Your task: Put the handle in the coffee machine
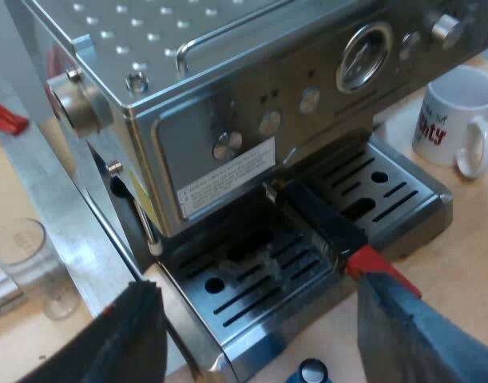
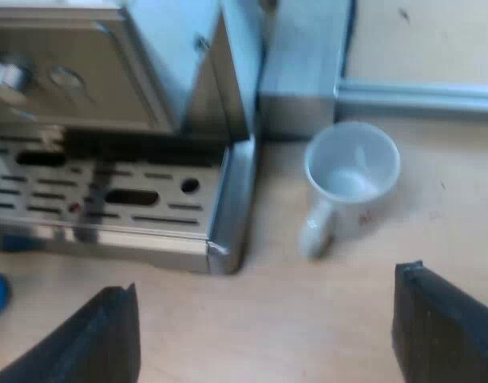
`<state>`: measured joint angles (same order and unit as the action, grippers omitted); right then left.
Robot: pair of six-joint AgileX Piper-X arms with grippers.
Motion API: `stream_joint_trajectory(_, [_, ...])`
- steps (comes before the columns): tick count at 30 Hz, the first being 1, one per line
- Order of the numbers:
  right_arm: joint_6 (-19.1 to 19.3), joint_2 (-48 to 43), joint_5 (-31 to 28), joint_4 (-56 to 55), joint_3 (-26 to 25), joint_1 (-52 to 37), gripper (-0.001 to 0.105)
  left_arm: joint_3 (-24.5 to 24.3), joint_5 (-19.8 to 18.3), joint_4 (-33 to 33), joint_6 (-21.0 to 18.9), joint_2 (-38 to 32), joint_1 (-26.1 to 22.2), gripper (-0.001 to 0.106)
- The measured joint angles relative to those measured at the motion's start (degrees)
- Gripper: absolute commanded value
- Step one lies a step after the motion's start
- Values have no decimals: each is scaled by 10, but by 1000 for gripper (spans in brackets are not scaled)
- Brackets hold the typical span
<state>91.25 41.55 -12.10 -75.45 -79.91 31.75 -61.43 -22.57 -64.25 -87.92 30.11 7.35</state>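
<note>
The handle point(image 1: 319, 217) is locked into the front of the espresso machine point(image 1: 228, 80). It is a dark, straight bar that sticks out over the drip tray point(image 1: 251, 295) and ends in a red tip point(image 1: 365, 260). The left fingers point(image 1: 132, 343) are spread wide on either side of that end and hold nothing. One of them is just beside the red tip, though I cannot tell whether it touches.

The machine is brushed metal, with a dimpled top, a round gauge point(image 1: 363, 56) and small round knobs across its face. The tray is a slotted metal grille. A blue tamper point(image 1: 311, 372) stands near the tray's front edge. A clear measuring glass point(image 1: 20, 255) sits at the machine's side.

On the machine's other side is a white mug point(image 2: 351, 171) with red lettering, upright and empty. The right fingers point(image 2: 443, 327) are parted wide above the surface point(image 2: 323, 311) and hold nothing. The surface is pale wood, and a metal rail point(image 2: 419, 96) runs behind the mug.
</note>
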Motion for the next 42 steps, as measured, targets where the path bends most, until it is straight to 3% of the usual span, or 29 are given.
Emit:
stream_joint_trajectory(11, [-68, 0, 3, -58, 0, -83, 67, -1, 32, -29, 0, -66, 0, 55])
stream_joint_trajectory(28, [104, -131, -32, -32, -1, -87, 67, -1, 54, -51, 0, -241, 0, 55])
stream_joint_trajectory(36, [136, -202, -25, -31, -1, -87, 67, 8, 55, -52, 0, -310, 0, 55])
stream_joint_trajectory(42, [146, -258, 4, -12, 13, -87, 67, 22, 55, -58, 0, -312, 0, 55])
